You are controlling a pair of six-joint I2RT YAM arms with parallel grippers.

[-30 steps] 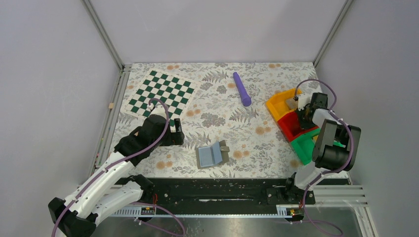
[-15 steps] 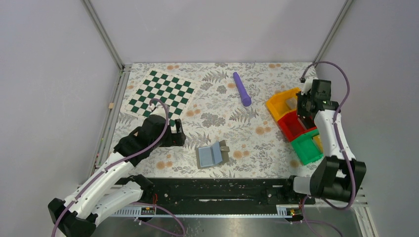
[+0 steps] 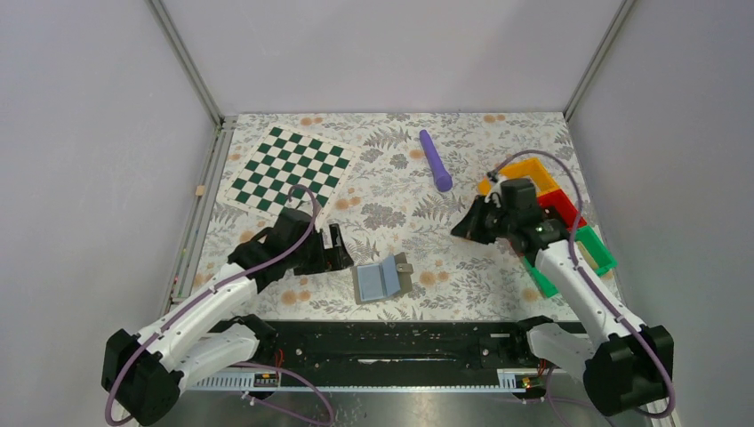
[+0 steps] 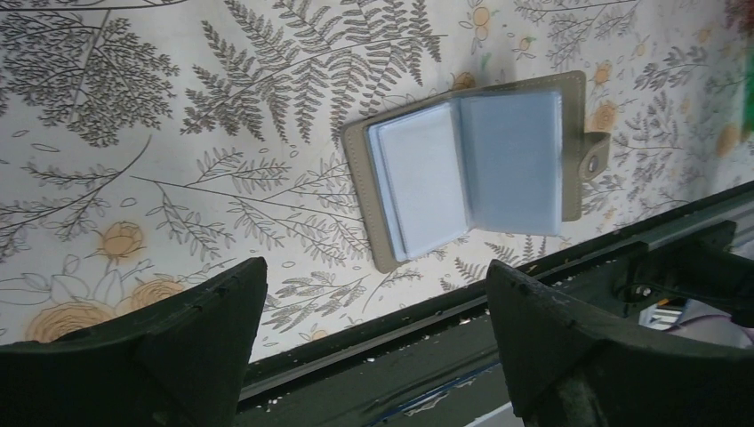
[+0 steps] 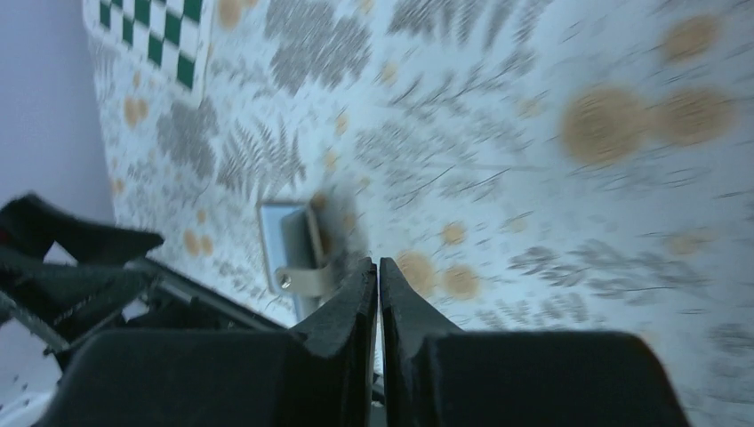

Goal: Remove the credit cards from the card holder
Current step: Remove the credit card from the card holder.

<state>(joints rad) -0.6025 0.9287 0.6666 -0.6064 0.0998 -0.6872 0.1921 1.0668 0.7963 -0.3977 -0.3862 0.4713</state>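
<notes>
The card holder (image 3: 382,278) lies open on the floral mat near the front edge, grey outside with light blue inner faces. It shows in the left wrist view (image 4: 471,169) and, blurred, in the right wrist view (image 5: 298,249). No credit card shows; any are hidden in the leaves. My left gripper (image 3: 342,251) is open and empty just left of the holder, its jaws wide apart in its own view (image 4: 375,267). My right gripper (image 3: 462,229) is shut and empty, up and to the right of the holder, with the tips together (image 5: 378,261).
Yellow (image 3: 533,167), red (image 3: 560,203) and green (image 3: 597,253) bins stand at the right, behind my right arm. A purple cylinder (image 3: 436,160) lies at the back middle. A chessboard (image 3: 291,167) lies at the back left. The black front rail (image 4: 498,329) runs just below the holder.
My right arm has swung from over the bins leftward toward the middle of the mat. My left gripper has moved a little right, closer to the card holder. The holder has not moved.
</notes>
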